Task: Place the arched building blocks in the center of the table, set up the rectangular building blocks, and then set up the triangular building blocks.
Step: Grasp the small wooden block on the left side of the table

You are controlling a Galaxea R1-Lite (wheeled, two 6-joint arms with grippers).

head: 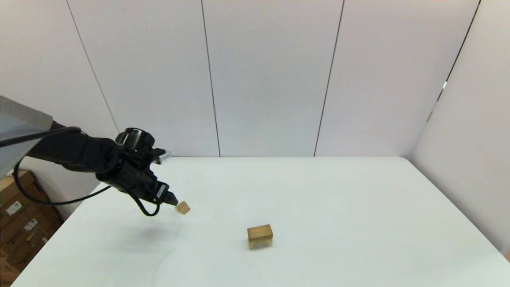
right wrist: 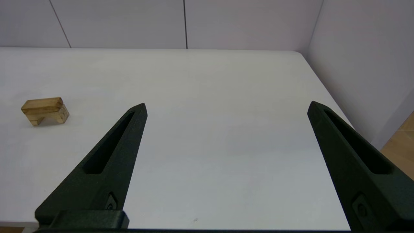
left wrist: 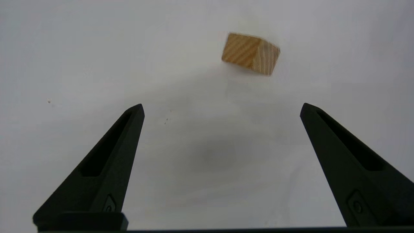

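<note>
Lying on the white worktop (head: 318,199), one triangular block (head: 183,207) sits just ahead of your left claw (head: 172,200), whose fingers (left wrist: 123,142) are spread wide and hold nothing. That arm reaches in low, angled down. One arched block (head: 260,236) stands farther off, one rectangular slab (right wrist: 42,104) on it. Your right claw (right wrist: 226,106) is parked, fingers apart.

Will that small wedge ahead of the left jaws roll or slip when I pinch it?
The wedge looks like solid wood with flat faces, so probably stiff and unlikely to roll. Its sloped sides might squirt out of the open left gripper unless pinched across parallel faces. Probably light.
</note>
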